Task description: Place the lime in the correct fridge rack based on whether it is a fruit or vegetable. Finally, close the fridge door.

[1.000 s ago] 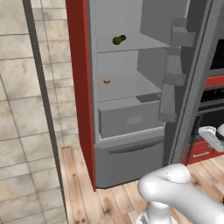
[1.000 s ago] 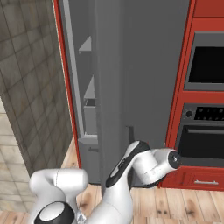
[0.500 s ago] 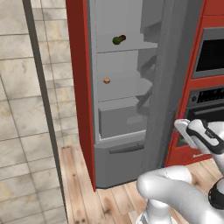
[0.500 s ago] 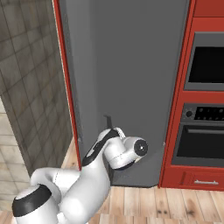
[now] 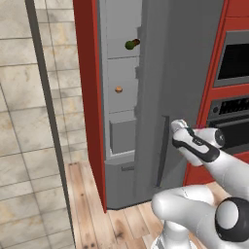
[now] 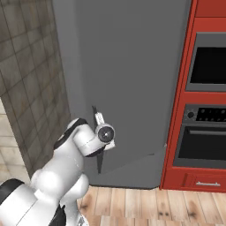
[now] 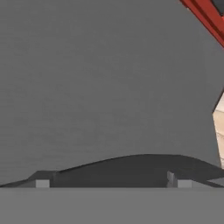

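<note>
From the left side of the fridge I can see the lime (image 5: 130, 44) lying on the fridge rack (image 5: 121, 56), toward that shelf's front edge, with a dark brown lump (image 5: 137, 42) touching it on the right. One shelf lower sits a small tan-orange item (image 5: 118, 89), and under that the grey drawer box (image 5: 122, 136). So the lime looks placed, and what I judge is left is the door.

Moving right, the fridge door (image 5: 180, 78) stands partly swung in, its free edge covering the right part of the shelves, a gap open along the fridge's left wall. Its dark handle strip (image 5: 161, 151) runs vertically, so the door's long axis is upright and the hinge edge is on the right, beside the red oven cabinet (image 5: 232, 97).

My gripper (image 5: 176, 127) is right at the door's outer face, just beside the handle strip, at about mid-height. In the hand view the finger tips (image 7: 42, 183) stand wide apart, holding nothing, facing the flat grey panel. The push I need goes straight into that panel, toward the shelves.
</note>
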Tool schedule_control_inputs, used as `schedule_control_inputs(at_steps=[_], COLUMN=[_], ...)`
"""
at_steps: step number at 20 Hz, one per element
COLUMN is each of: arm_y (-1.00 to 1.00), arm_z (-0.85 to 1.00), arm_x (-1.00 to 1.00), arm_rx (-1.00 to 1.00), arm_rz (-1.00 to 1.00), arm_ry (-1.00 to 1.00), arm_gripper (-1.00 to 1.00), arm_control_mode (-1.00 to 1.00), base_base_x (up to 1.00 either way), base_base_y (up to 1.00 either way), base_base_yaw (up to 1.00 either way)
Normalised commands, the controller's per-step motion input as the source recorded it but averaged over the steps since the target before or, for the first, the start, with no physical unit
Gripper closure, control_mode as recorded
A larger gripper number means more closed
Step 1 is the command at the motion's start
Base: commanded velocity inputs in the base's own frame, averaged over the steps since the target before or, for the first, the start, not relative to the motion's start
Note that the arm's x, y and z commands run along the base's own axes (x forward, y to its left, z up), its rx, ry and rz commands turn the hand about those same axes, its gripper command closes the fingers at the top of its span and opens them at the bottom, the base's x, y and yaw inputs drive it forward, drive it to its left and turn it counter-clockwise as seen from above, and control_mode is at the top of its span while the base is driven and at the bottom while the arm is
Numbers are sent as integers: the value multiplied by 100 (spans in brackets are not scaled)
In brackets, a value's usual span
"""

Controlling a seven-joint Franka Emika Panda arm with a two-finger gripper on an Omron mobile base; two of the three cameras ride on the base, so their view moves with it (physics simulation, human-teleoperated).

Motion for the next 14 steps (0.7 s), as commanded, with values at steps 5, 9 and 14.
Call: schedule_control_inputs(at_steps=[5,9,14], arm_y=[49,25,1], arm_z=[53,54,65], arm_x=[39,61,71], arm_rx=[11,12,18], arm_rz=[-20,-17,-7], arm_ry=[0,0,0], arm_gripper=[-100,-100,-100], arm_control_mode=[-100,-100,-100], base_base_x=[0,0,0], base_base_y=[0,0,0], base_base_yaw=[0,0,0])
